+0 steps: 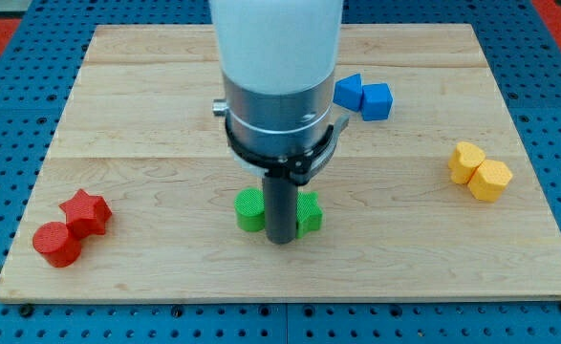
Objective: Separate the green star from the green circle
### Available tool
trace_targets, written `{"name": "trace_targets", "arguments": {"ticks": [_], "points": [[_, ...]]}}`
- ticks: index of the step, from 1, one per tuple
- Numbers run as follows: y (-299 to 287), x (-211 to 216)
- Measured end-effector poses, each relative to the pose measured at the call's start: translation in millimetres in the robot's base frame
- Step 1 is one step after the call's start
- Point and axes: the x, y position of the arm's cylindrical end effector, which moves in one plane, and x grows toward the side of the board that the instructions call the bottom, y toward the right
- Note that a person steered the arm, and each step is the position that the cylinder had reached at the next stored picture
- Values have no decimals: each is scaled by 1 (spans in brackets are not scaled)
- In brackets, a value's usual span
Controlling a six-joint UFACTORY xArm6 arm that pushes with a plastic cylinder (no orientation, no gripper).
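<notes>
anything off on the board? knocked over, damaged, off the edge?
Nothing stands out. My tip sits between the green circle and green star. Red, blue and yellow pairs lie flat on the board.

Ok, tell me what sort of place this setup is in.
Probably a robotics lab bench: a wooden board lies on blue perforated panel, and my tip sits between two green blocks, with red blocks nearby.
</notes>
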Motion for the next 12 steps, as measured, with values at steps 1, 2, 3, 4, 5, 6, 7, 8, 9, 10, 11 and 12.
{"name": "trace_targets", "arguments": {"ticks": [1,2,3,4,5,6,7,8,9,10,11,12], "points": [[5,-19],[16,-34],[30,-46],[47,-60],[71,-71],[96,-82],[121,-89],[146,-94],[163,-96],[163,-100],[163,-119],[163,-134]]}}
